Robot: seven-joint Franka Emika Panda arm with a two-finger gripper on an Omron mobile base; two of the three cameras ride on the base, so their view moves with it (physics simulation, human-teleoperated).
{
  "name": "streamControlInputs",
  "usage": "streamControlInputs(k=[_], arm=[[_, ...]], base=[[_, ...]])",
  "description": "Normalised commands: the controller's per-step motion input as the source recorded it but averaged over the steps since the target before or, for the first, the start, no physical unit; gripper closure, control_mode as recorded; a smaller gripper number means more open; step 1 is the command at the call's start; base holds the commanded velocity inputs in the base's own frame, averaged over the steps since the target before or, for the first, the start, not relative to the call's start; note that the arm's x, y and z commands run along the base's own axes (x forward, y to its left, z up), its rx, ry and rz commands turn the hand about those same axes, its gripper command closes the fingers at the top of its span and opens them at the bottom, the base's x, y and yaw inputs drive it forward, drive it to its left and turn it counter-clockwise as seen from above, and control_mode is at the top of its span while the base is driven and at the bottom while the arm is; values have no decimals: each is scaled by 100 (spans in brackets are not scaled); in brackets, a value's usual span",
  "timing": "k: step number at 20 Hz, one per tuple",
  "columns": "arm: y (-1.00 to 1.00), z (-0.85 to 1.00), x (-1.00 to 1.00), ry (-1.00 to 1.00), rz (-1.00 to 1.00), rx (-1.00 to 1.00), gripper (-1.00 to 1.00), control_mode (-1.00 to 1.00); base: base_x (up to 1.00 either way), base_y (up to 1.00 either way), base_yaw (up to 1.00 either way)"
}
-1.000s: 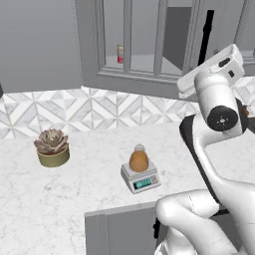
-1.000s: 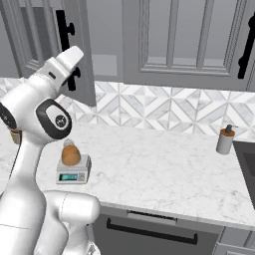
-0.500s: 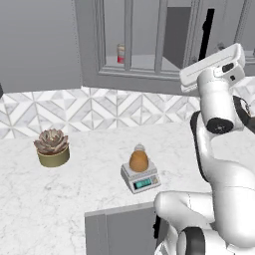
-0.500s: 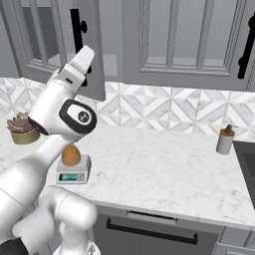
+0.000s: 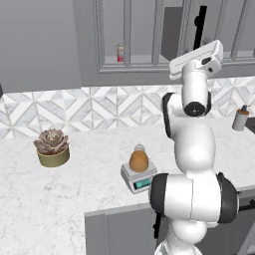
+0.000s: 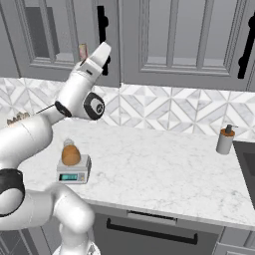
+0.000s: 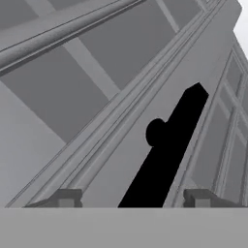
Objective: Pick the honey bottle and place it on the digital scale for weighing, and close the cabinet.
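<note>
The amber honey bottle (image 5: 139,160) (image 6: 70,154) stands upright on the small grey digital scale (image 5: 140,181) (image 6: 74,174) near the counter's front edge. My arm is raised high to the glass-paned cabinet door (image 5: 191,35) (image 6: 60,35). That door stands almost flush with its frame. In the hand view my gripper (image 7: 131,198) is open and holds nothing. It sits close up to the door frame, with the long black bar handle (image 7: 167,155) (image 6: 102,25) rising between its fingertips (image 7: 65,197). I cannot tell whether the fingers touch the door.
A potted succulent (image 5: 51,148) sits at the counter's left. A tan bottle with a dark top (image 5: 240,118) (image 6: 225,140) stands at the right by the dark sink edge (image 6: 247,169). A small red-and-white bottle (image 5: 120,52) rests inside the cabinet.
The cabinet door has swung from partly open to almost flush. My hand has followed it up and toward the cabinet front. Bottle and scale have not moved.
</note>
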Motion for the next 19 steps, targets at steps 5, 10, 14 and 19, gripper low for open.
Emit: streamControlInputs(k=[5,10,14,19], arm=[[-32,30,67,26,0,3,-100,-100],[-35,22,82,39,0,3,-100,-100],[-73,2,88,33,0,9,-100,-100],[-66,41,44,40,0,12,-100,-100]], base=[[0,0,0],[0,0,0],[0,0,0],[0,0,0]])
